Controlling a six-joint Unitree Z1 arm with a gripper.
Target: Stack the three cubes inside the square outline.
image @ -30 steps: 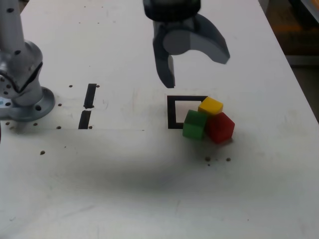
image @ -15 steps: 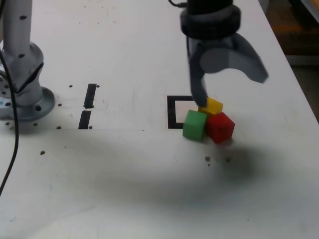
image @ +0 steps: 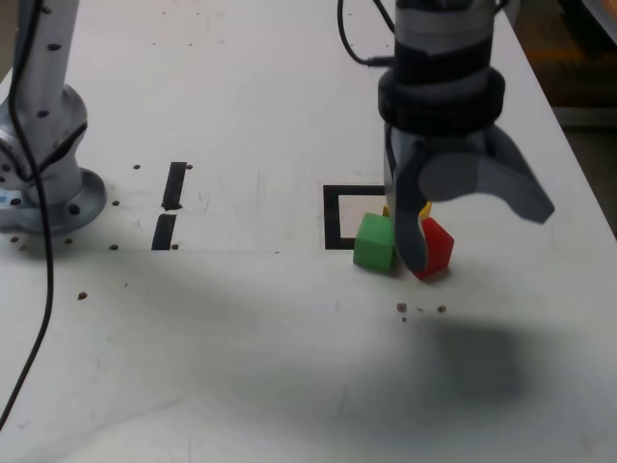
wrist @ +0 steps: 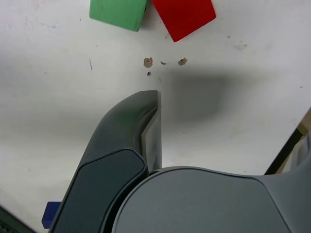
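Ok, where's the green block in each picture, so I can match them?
Exterior view: green block right of centre, overlapping the black square.
Wrist view: green block cut off by the picture's edge, beside the red block.
Shared landmark: the two brown spots near both blocks.

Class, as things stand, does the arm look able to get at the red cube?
Probably yes: the red cube has its outer side free, and the jaws are open above the table. However, the green cube sits close beside it, which may leave little room for a fingertip there.
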